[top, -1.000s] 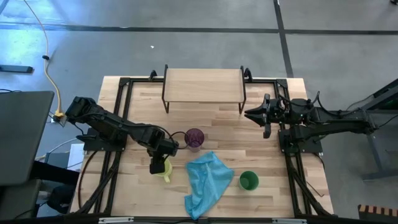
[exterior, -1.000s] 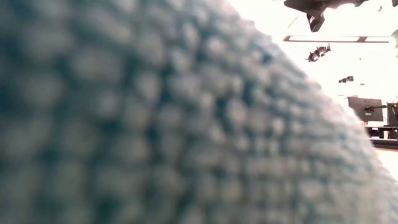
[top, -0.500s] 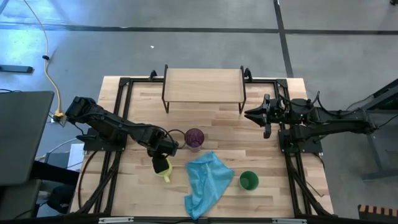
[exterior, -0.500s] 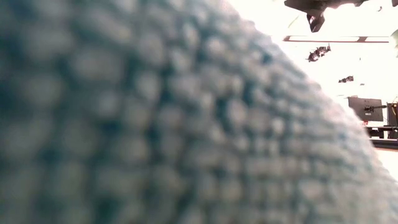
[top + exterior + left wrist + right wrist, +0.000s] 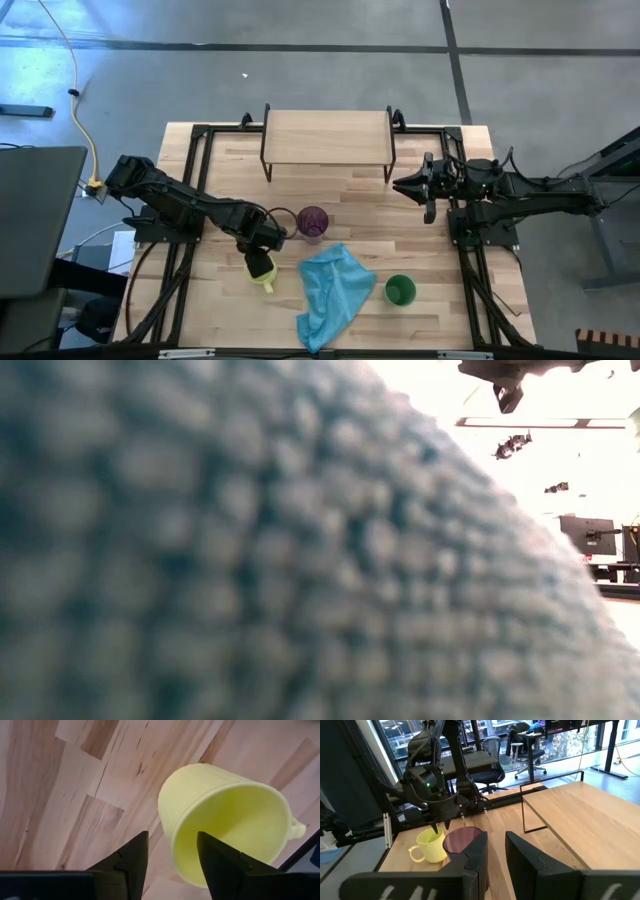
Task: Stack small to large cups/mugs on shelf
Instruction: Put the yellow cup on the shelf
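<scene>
the yellow-green mug (image 5: 263, 270) is being straddled at its rim by the left gripper (image 5: 260, 255), near the front left of the table (image 5: 420, 240). in the left wrist view one finger is being held outside the mug's (image 5: 225, 820) wall and the other inside its mouth, the jaws parted and not seen pressing the wall, so no firm hold is being shown. the mug is seen tilted in that view, with its handle turned away from the fingers, and whether it is being lifted off the wood cannot be told. a rim pinch is probably being chosen because the handle is on the far side and the wall is thin enough to be taken between the fingers.

the purple cup (image 5: 313, 221) is standing just beside the mug, toward the shelf (image 5: 327, 137), and the green cup (image 5: 400, 290) is standing well apart at the front right, beyond the light blue cloth (image 5: 335, 290). the shelf top is being left bare, so no cup is judged to be placed yet.

the right gripper (image 5: 428, 186) is being held off the table near the shelf's right end, its jaws slightly apart and holding nothing, presumably waiting clear of the left arm's work. the low view is being almost wholly blocked by the cloth (image 5: 250, 560).
</scene>
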Controlling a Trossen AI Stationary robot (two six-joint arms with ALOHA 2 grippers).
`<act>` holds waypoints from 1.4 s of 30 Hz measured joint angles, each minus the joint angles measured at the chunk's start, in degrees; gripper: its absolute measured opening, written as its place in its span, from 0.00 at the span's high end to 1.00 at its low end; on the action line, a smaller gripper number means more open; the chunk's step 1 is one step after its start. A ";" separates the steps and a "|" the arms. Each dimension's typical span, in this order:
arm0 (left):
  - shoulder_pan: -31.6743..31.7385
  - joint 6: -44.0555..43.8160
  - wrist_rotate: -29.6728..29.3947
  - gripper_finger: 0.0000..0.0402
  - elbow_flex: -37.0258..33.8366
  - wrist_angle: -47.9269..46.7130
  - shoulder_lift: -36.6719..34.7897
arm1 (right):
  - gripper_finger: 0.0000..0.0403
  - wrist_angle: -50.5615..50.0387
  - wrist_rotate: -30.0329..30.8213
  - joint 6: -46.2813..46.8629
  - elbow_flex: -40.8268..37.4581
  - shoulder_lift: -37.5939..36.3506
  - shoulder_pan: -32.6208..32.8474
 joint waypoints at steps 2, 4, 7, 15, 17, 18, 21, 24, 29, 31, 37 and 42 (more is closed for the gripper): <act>0.00 -0.47 0.12 0.61 0.00 -0.43 0.00 | 0.86 0.00 0.00 0.00 0.00 0.00 -0.02; -0.02 -0.50 0.54 0.61 -0.02 -0.70 0.00 | 0.86 0.01 0.01 -0.01 0.00 0.00 -0.01; -0.47 -0.50 0.85 0.61 -0.02 -1.21 0.00 | 0.86 0.02 0.01 0.00 0.00 0.00 0.00; -1.17 -2.41 0.82 0.61 -2.01 0.65 -0.04 | 0.86 0.04 0.02 0.14 0.00 0.00 0.00; -1.29 -2.98 1.21 0.61 -3.07 1.15 -0.04 | 0.86 0.04 0.02 0.18 0.00 0.00 0.00; -1.43 -3.39 1.56 0.61 -3.60 1.87 -0.04 | 0.86 0.04 0.02 0.18 0.00 0.00 -0.02; -1.66 -4.38 1.99 0.61 -4.57 3.20 -0.04 | 0.86 0.04 0.02 0.20 0.00 0.01 -0.01; -1.64 -4.48 2.12 0.61 -4.57 3.45 -0.04 | 0.86 0.06 0.04 0.20 0.00 0.00 -0.02; -1.51 -4.48 2.10 0.61 -4.57 3.81 -0.04 | 0.86 0.07 0.04 0.20 0.00 0.01 -0.01; -1.49 -4.48 2.00 0.61 -4.57 3.80 -0.04 | 0.86 0.07 0.04 0.20 0.00 0.01 0.00; -1.49 -4.53 1.53 0.67 -4.57 5.49 -0.23 | 0.86 0.06 0.05 0.05 0.00 0.00 -0.02; -1.51 -4.42 1.47 0.76 -4.57 6.14 -0.24 | 0.86 0.07 0.07 0.02 0.00 0.02 -0.02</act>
